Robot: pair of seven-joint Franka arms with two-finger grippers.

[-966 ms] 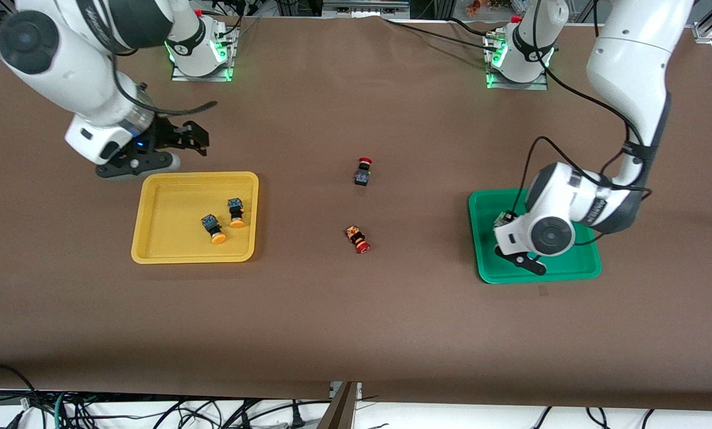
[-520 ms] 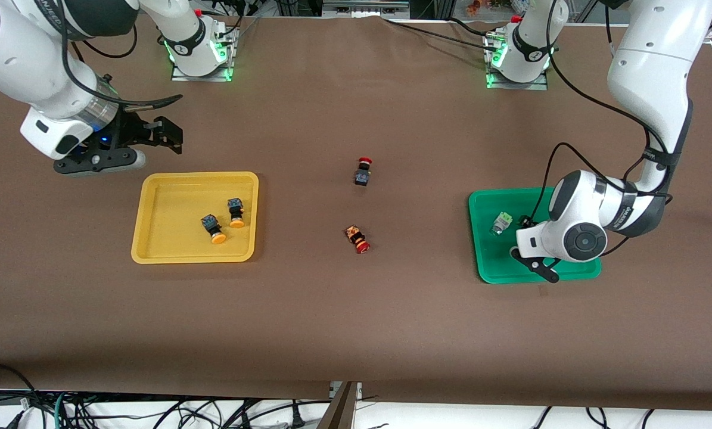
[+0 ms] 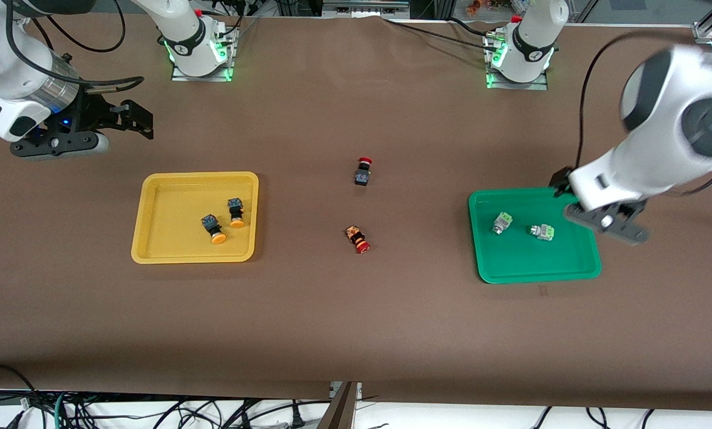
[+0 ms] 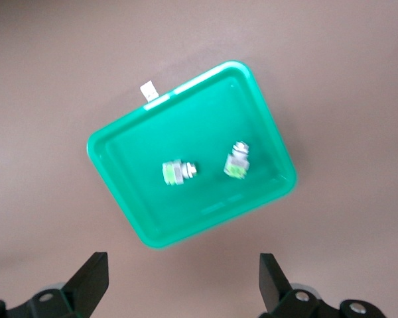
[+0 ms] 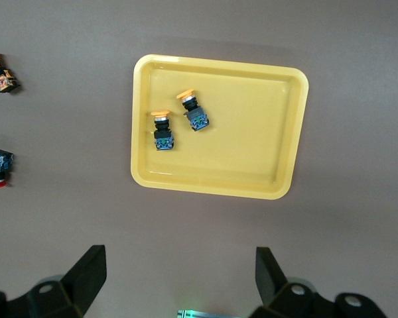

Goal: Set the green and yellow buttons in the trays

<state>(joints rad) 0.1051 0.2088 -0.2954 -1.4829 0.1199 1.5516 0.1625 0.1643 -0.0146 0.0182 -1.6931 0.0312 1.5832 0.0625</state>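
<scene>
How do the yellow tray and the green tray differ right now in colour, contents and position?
The yellow tray holds two orange-capped dark buttons; the green tray holds two pale green, silver-bodied buttons. The yellow sits toward the right arm's end, the green toward the left arm's. Both are shallow, rounded rectangles, alike in size.

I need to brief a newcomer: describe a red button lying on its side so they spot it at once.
Start at the yellow tray and green tray; two red-capped switches sit on the bare table between them. Take the red button nearer the front camera. It lies tipped over, as does its neighbour farther back.
</scene>
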